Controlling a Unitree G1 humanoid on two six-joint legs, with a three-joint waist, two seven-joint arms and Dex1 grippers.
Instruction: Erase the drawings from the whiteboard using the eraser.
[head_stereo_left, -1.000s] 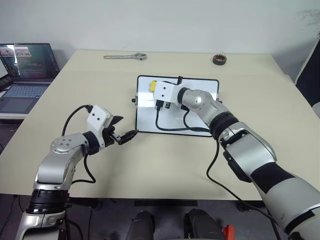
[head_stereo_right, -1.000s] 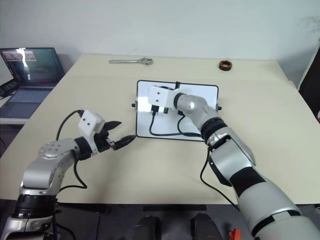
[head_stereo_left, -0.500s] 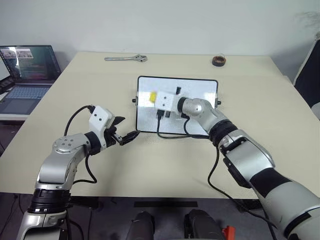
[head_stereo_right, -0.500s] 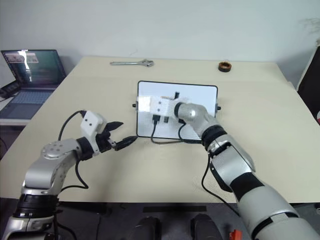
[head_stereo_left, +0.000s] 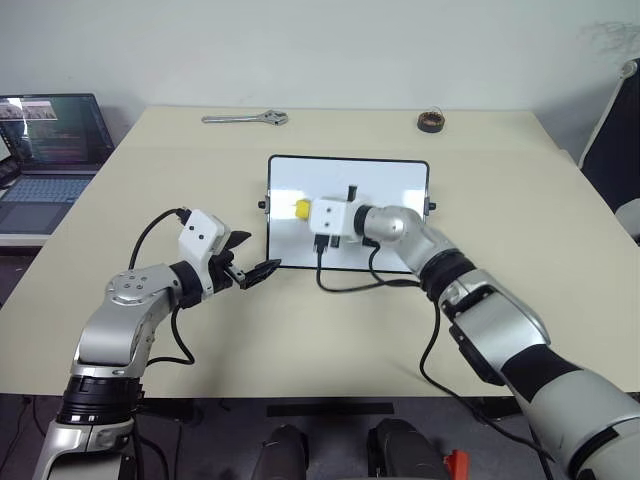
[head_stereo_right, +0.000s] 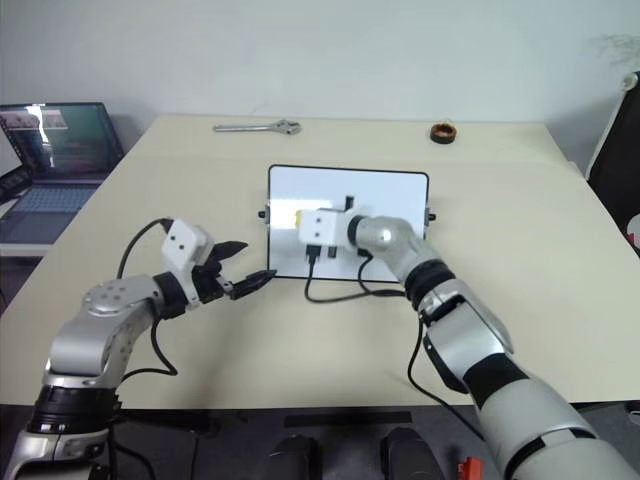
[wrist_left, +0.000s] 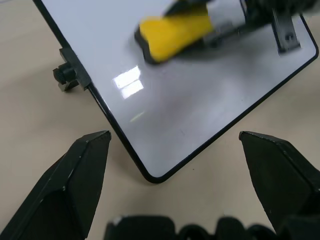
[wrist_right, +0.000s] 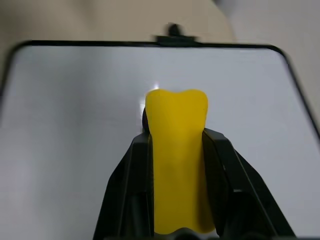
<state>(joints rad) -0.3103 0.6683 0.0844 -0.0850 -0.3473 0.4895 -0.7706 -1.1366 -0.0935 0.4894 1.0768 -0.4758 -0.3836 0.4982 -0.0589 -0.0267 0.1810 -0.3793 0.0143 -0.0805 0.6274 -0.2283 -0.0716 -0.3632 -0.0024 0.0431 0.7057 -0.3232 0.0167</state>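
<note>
Yellow foam of the eraser (wrist_right: 177, 160) is pinched between the black fingers of the right end effector (head_stereo_left: 300, 209), clenched on it over the left half of the whiteboard (head_stereo_left: 390, 180); since a second ago the arm has drawn it down from near the whiteboard's far left corner toward the middle of its left side, a stroke that looks like a wipe across that area; whether the dark underside touches the glossy surface I cannot tell; the drawings are not discernible on the whiteboard, so that part may already be clean. The left end effector (head_stereo_left: 252, 270) has not moved; it hovers with its fingers spread, released, just off the whiteboard's near left corner above the counter (head_stereo_left: 500, 150). Beyond the whiteboard lie a wrench (head_stereo_left: 245, 118) and a tape roll (head_stereo_left: 431, 121).
</note>
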